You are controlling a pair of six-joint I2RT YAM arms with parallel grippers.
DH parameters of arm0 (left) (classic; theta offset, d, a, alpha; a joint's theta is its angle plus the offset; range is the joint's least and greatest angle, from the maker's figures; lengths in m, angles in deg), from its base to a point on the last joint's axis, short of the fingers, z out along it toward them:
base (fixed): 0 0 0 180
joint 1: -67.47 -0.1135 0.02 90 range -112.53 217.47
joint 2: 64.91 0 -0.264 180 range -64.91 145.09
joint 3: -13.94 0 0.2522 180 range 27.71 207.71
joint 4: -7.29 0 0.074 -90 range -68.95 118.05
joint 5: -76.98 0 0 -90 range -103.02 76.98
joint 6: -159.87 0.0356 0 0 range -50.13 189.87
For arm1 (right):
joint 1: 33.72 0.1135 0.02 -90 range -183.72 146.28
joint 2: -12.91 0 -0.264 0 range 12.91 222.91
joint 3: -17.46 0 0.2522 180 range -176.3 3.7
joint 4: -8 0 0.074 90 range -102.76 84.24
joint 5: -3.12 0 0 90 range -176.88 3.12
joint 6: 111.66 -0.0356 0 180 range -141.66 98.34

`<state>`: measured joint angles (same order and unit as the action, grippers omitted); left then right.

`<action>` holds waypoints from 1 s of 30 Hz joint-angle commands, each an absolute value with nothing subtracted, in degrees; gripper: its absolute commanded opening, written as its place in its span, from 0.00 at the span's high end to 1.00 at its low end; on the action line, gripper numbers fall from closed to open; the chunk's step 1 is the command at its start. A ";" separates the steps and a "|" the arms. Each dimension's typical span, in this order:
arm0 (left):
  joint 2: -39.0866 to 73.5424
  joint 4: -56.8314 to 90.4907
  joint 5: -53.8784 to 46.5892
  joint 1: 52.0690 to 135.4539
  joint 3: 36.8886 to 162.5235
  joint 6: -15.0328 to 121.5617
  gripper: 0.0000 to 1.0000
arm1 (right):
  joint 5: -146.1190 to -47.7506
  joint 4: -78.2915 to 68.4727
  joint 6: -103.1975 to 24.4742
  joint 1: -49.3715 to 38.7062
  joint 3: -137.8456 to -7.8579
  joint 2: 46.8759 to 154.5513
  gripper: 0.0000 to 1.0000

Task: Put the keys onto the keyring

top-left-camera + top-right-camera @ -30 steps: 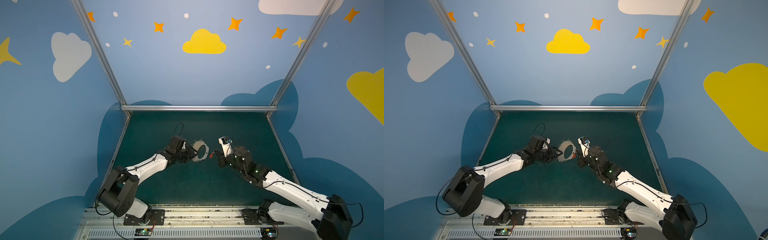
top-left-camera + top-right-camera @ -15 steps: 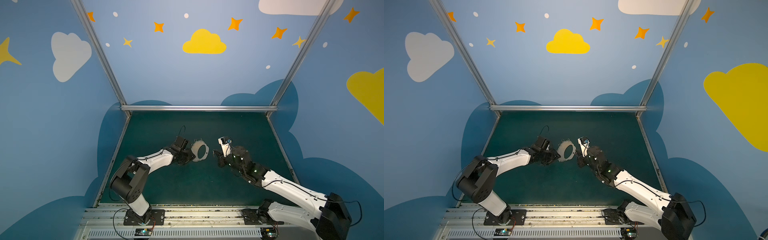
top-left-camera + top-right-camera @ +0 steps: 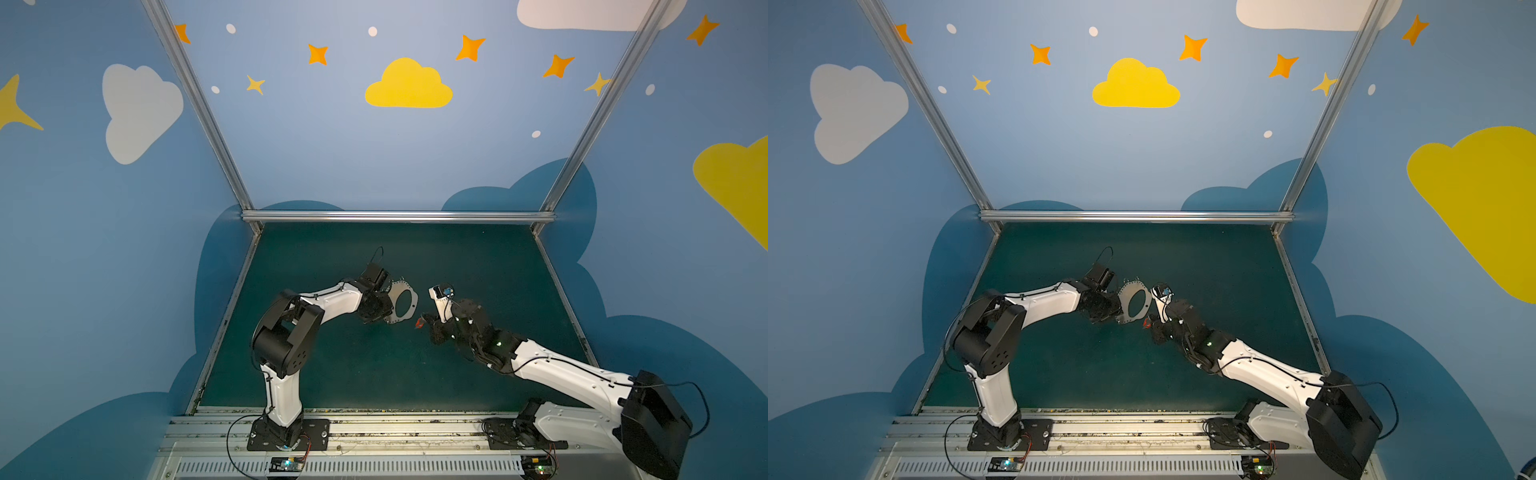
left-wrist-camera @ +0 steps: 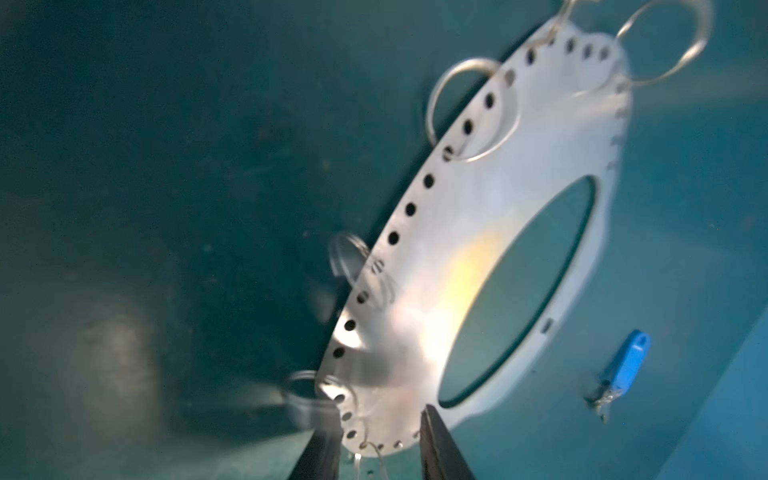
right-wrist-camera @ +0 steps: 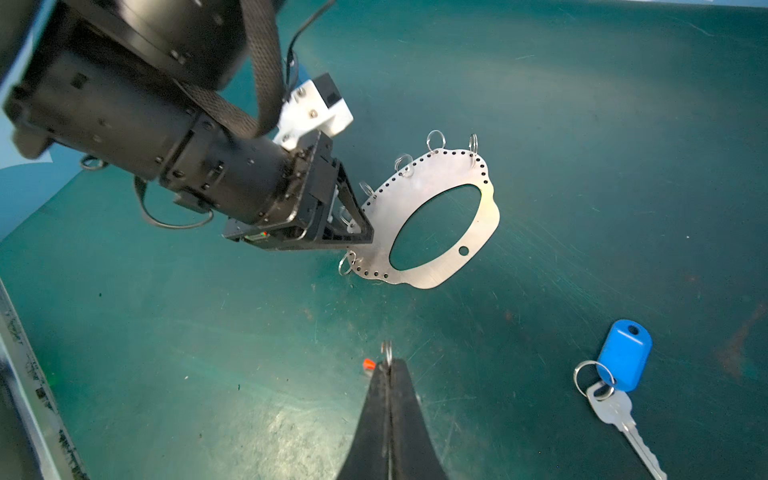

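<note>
The keyring (image 3: 401, 286) (image 3: 1129, 289) is a flat grey oval plate with a big central hole and small wire rings on its edge. It lies on the green mat. My left gripper (image 3: 386, 309) (image 3: 1116, 309) (image 4: 378, 449) is open at the plate's (image 4: 478, 199) (image 5: 415, 187) near end. My right gripper (image 3: 426, 326) (image 3: 1152, 326) (image 5: 388, 368) is shut on the split ring of the red-orange-tagged key (image 3: 419, 323) (image 5: 368, 365), a short way from the plate. The blue-tagged key (image 5: 623, 361) (image 4: 627, 361) lies flat on the mat beside it.
Blue side walls and aluminium posts (image 3: 199, 108) enclose the green mat (image 3: 374, 374). A metal rail (image 3: 395, 216) runs along the back, and the arms' base rail (image 3: 374, 428) along the front.
The left arm's elbow has swung up and inward while its gripper stayed at the keyring. The right arm has barely moved.
</note>
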<state>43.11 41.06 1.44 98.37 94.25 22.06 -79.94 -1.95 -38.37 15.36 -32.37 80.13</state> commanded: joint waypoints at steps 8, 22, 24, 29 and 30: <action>43.59 43.28 1.95 99.04 93.64 23.05 0.96 | -81.20 0.56 -39.11 15.68 -31.32 82.44 1.00; 42.58 51.21 -0.41 101.36 98.25 28.35 0.65 | -81.08 0.48 -39.42 15.68 -30.93 81.94 1.00; 43.96 53.59 -2.59 101.84 99.96 29.80 0.65 | -81.00 0.40 -39.50 15.68 -30.84 81.89 1.00; 46.75 57.05 -5.16 102.63 102.73 31.95 0.66 | -81.07 0.05 -39.70 15.68 -30.85 81.50 1.00; 47.21 57.45 -5.56 102.62 103.08 32.12 0.66 | -80.99 -0.05 -39.69 15.68 -30.75 81.32 1.00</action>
<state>45.04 52.56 -2.45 102.61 102.10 29.64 -80.95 -0.33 -39.40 15.41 -31.32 82.73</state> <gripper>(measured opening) 0.339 0.052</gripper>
